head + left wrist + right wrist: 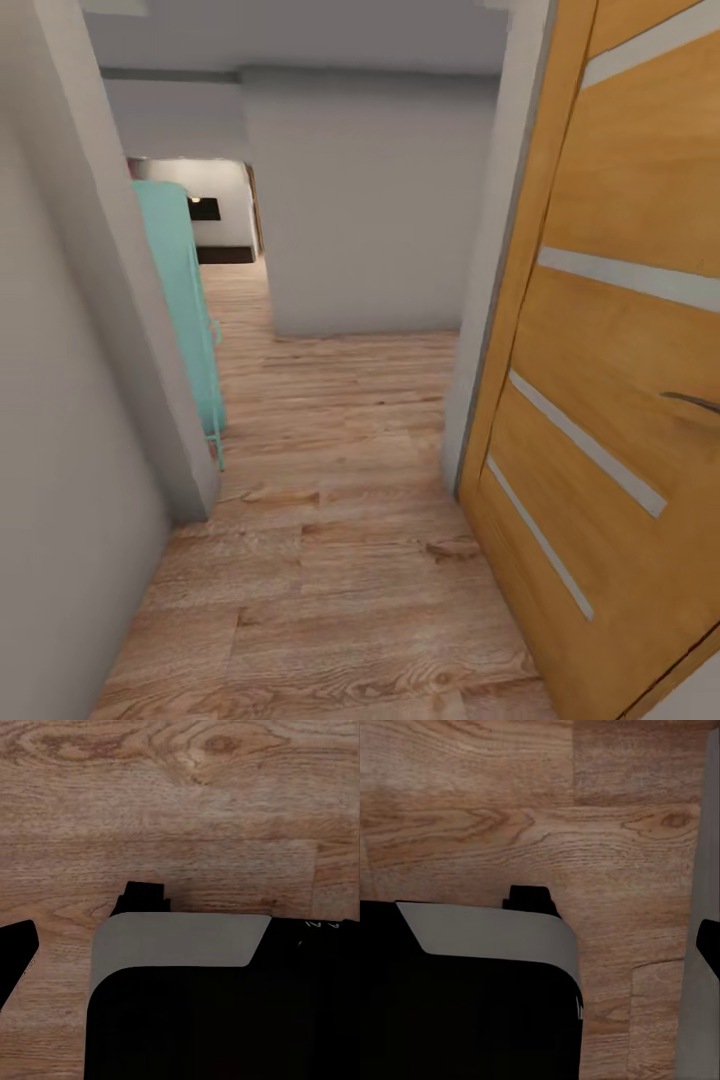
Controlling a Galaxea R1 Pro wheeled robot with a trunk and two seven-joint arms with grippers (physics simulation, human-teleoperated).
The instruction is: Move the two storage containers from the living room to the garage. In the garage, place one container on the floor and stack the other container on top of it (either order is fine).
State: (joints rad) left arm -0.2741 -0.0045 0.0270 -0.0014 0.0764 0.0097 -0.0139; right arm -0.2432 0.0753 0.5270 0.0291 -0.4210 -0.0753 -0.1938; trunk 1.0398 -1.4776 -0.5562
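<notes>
The two storage containers are out of view, and so is the garage. I am in a narrow passage with a light wood-plank floor (pixel 340 520). In the left wrist view, one dark fingertip (pixel 16 952) of my left gripper (pixel 180 956) sits at the frame's edge, beside my black-and-grey base (pixel 180 937). In the right wrist view, a dark fingertip (pixel 709 945) of my right gripper (pixel 540 945) likewise sits at the edge, beside my base (pixel 487 934). Both fingertips stand far from the middle, with nothing held between the fingers.
An open orange wood door (pixel 610 400) with a handle (pixel 695 402) lines the right side. A grey wall corner (pixel 130 330) juts in on the left, with a teal piece of furniture (pixel 185 300) behind it. A grey wall (pixel 370 220) faces me; the floor runs on left of it.
</notes>
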